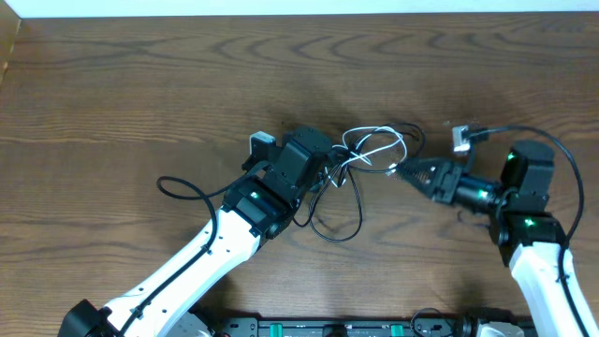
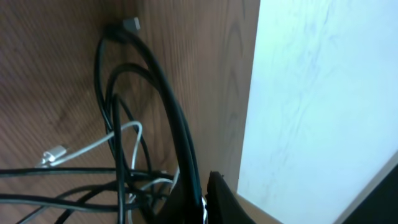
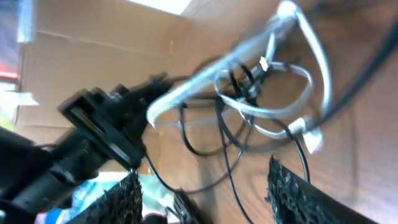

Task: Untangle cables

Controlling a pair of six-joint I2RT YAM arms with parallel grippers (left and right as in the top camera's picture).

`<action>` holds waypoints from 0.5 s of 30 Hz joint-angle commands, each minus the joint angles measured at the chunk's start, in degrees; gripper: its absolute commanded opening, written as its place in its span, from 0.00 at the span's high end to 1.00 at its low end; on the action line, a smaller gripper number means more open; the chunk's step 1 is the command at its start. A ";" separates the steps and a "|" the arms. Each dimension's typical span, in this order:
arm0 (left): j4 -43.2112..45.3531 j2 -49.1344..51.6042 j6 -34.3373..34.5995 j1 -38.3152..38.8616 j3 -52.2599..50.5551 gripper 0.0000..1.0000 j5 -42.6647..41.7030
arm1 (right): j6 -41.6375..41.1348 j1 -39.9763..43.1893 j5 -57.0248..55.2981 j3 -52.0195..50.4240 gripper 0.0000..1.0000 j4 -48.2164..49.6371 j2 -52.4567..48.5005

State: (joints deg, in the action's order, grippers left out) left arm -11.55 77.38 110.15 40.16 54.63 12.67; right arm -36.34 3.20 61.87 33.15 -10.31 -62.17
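Observation:
The cables hang tangled from my left gripper above the table's middle: white loops over thin black ones, with a black loop trailing toward the near edge. My left gripper sits at the tangle's left side. In the left wrist view it is shut on a thick-looking black cable that runs up to a plug. A white cable's plug lies to the left. My right gripper points at the tangle from the right. It is open, with thin black strands between its fingers and the white loops beyond.
A silver camera with a black lead sits on the right arm. A black camera lead curls beside the left arm. The table's far edge meets a white wall.

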 commanded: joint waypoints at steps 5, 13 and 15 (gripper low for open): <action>0.39 -0.24 3.17 -0.24 0.31 0.92 -3.08 | 5.49 -8.79 -15.06 0.11 0.38 -6.86 2.73; 0.55 -0.24 3.13 -0.24 0.31 0.92 -6.05 | -11.61 -16.22 -25.99 0.11 0.51 -2.56 0.00; 0.57 -0.24 3.13 -0.24 0.31 0.92 -6.36 | -10.58 -18.47 -28.81 0.11 0.47 -2.62 -0.79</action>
State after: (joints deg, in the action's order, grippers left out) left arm -11.46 77.38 112.55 40.16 54.63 7.81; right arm -44.99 -12.16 39.16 33.15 -12.99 -61.87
